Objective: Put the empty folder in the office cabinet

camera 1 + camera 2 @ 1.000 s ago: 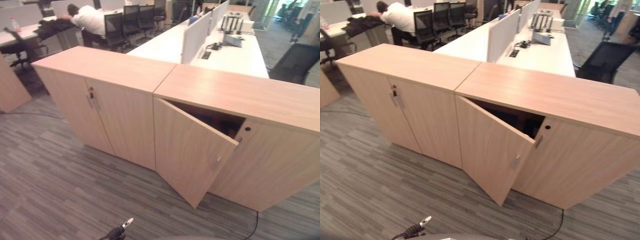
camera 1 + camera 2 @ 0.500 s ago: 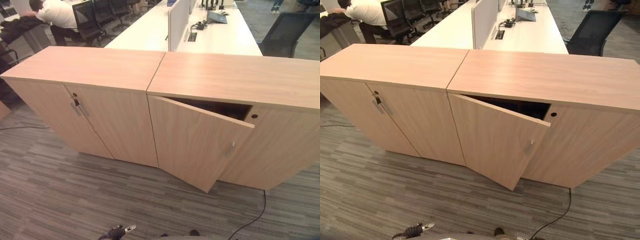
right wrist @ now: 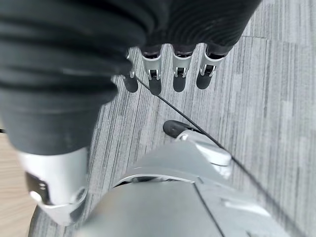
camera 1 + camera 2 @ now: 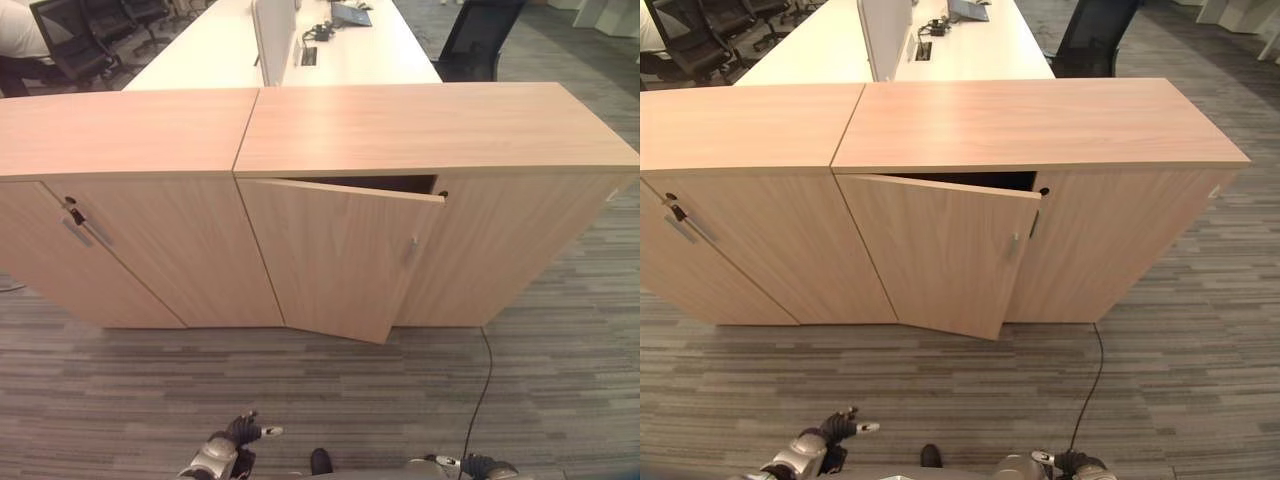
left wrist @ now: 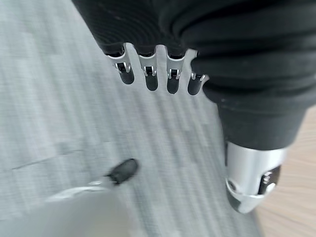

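Presently listed, largest first: office cabinet (image 4: 1040,125), a long low unit of pale wood, standing on grey striped carpet (image 4: 1200,400) with a white desk row (image 4: 300,50) behind it, placed squarely ahead of the robot, probably so its front can be reached. Cabinet door (image 4: 940,255), the left leaf of the right-hand section, ajar at a shallow angle with a dark gap along its top edge, left that way presumably to receive the folder; its small metal handle (image 4: 1013,244) sits near the free edge. Left-hand section, doors closed. Left hand (image 5: 148,74), low at the robot's side over the carpet, fingers hanging straight and slack, holding nothing. Right hand (image 3: 173,74), likewise low at the side, fingers relaxed and empty. Folder: not held by either hand; it may lie inside the dark opening, though that interior is too dim to tell. Change from half a second ago: the whole scene has slid leftward and the cabinet front faces the camera more squarely, a shift of the camera and not of the furniture; both hands now appear at the lower edge of the head views.
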Tool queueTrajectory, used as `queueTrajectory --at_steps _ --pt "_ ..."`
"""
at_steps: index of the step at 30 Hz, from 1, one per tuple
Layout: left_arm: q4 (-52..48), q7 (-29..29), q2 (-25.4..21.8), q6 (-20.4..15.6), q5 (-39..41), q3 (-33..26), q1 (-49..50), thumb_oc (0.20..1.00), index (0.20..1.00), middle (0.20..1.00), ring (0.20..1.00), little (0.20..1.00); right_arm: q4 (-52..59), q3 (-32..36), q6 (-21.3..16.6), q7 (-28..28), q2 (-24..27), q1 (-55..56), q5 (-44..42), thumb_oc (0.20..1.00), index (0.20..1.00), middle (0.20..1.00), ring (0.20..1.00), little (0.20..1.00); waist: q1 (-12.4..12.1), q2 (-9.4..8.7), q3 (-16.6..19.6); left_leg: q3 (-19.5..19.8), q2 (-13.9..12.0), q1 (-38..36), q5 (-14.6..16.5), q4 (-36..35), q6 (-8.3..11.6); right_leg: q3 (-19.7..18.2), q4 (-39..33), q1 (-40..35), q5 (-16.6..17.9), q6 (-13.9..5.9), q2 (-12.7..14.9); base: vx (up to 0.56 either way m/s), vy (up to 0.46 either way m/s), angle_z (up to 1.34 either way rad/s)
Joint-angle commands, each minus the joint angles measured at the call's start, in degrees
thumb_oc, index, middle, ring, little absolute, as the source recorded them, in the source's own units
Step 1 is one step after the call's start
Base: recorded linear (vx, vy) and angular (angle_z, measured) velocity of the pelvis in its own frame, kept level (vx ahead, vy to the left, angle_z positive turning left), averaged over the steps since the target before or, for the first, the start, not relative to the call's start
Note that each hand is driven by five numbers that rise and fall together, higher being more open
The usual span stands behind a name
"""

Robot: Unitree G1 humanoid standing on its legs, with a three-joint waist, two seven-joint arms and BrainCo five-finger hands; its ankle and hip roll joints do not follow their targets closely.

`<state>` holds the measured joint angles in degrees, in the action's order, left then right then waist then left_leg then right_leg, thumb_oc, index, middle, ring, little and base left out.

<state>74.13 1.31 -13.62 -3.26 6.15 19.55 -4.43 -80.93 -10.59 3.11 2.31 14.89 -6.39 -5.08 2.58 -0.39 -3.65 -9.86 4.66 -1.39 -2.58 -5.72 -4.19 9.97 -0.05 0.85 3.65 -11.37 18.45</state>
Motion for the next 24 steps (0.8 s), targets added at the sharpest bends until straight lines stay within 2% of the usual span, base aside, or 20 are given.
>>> queueTrajectory --at_steps 1,5,10,11,12,14,16,18,20,22,24 --pt "2.74 1.31 0.2 -0.79 -1.59 -4.61 -0.62 1.0 1.0 1.0 1.0 1.0 -1.99 1.15 -0.14 0.73 0.4 0.18 0.03 1.0 1.0 1.0 1.0 1.0 -0.99 -0.02 1.4 5.96 -2.06 -1.57 6.01 0.72 3.17 -0.96 0.43 1.78 2.04 0.16 -2.97 0.09 -0.209 0.17" --pt "4.26 1.78 0.45 -0.79 3.0 -9.62 2.04 1.0 1.0 1.0 1.0 1.0 -2.34 1.55 -0.45 0.92 -0.02 1.13 -0.65 1.0 1.0 1.0 1.0 1.0 -1.71 -0.66 1.6 6.51 -4.85 -2.34 5.75 0.72 4.96 0.35 0.1 0.47 0.21 1.1 -5.24 0.05 -0.25 -0.02" --pt "4.84 1.68 1.19 -1.15 12.75 -16.19 4.04 1.0 1.0 1.0 1.0 1.0 -2.51 2.07 -0.99 1.39 -0.32 1.47 -2.37 1.0 1.0 1.0 1.0 1.0 -2.04 -0.91 1.46 7.51 -10.08 -2.63 3.97 0.72 7.88 1.01 -0.79 -1.11 -3.23 3.85 -9.91 0.03 -0.303 0.05" --pt "5.42 1.61 1.42 -1.05 13.46 -16.9 4.61 1.0 1.0 1.0 1.0 1.0 -2.56 2.09 -1.34 1.72 -0.19 1.5 -3.17 1.0 1.0 1.0 1.0 1.0 -2.17 -0.67 1.57 7.57 -12.08 -2.8 3.21 0.72 8.92 1.01 -1.47 -1.88 -4.38 4.99 -11.81 0.03 -0.282 0.12" --pt "5.42 1.61 1.43 -1.05 13.46 -16.9 4.62 1.0 1.0 1.0 1.0 1.0 -2.56 2.08 -1.34 1.72 -0.18 1.51 -3.18 1.0 1.0 1.0 1.0 1.0 -2.18 -0.64 1.54 7.57 -12.13 -2.84 3.23 0.72 8.95 1.01 -1.49 -1.92 -4.38 5.02 -11.85 0.04 -0.27 0.05" --pt "5.62 1.35 1.62 -1.06 14.23 -17.22 5.01 1.0 1.0 1.0 1.0 1.0 -2.53 1.78 -1.65 1.77 -0.01 1.5 -3.49 1.0 1.0 1.0 1.0 1.0 -2.23 -0.43 1.62 7.48 -13.77 -2.84 2.67 1.03 9.83 0.84 -2.23 -2.54 -5.23 5.91 -13.6 0.03 -0.219 -0.03" --pt "4.98 1.26 1.84 -1.33 16.08 -16.99 4.6 1.0 1.0 1.0 1.0 1.0 -2.85 1.13 -1.87 1.88 0.11 1.34 -3.45 1.0 1.0 1.0 1.0 1.0 -2.27 -0.56 0.86 7.21 -15.05 -0.82 2.81 5.42 10.39 0.64 -2.43 -2.91 -5.87 6.82 -14.7 -0.03 -0.241 -0.07" --pt "3.48 1.16 2.17 -1.51 17.23 -15.85 3.57 1.0 1.0 1.0 1.0 1.0 -3.0 0.64 -1.87 2.17 0.45 1.31 -3.51 1.0 1.0 1.0 1.0 1.0 -2.21 -1.0 -0.49 7.01 -14.57 2.3 3.6 11.49 9.97 0.91 -2.08 -3.06 -6.27 7.74 -14.66 -0.1 -0.17 -0.06" --pt "1.98 0.68 2.66 -1.82 17.74 -14.43 2.54 1.0 1.0 1.0 1.0 1.0 -3.08 0.34 -1.88 2.41 1.27 1.3 -3.42 1.0 1.0 1.0 1.0 1.0 -2.62 -1.22 -1.54 9.93 -10.24 5.28 5.32 15.74 8.72 1.09 -2.19 -3.14 -6.46 8.12 -14.49 -0.09 -0.102 -0.09" --pt "1.18 0.09 3.32 -2.0 16.76 -12.38 1.66 1.0 1.0 1.0 1.0 1.0 -3.24 0.39 -1.86 2.53 1.73 1.57 -3.29 1.0 1.0 1.0 1.0 1.0 -2.21 -0.97 -1.59 10.61 -6.05 6.86 6.52 15.38 6.89 1.63 -2.28 -3.07 -6.11 7.97 -14.76 -0.02 -0.028 -0.07" --pt "0.92 -1.01 3.93 -1.82 15.04 -10.36 1.56 1.0 1.0 1.0 1.0 1.0 -3.5 1.22 -1.85 2.58 2.35 1.55 -4.22 1.0 1.0 1.0 1.0 1.0 -1.98 0.15 -0.63 9.64 -4.77 4.66 6.79 12.22 5.57 0.98 -2.3 -3.14 -6.03 7.99 -15.37 0.04 0.055 0.04"
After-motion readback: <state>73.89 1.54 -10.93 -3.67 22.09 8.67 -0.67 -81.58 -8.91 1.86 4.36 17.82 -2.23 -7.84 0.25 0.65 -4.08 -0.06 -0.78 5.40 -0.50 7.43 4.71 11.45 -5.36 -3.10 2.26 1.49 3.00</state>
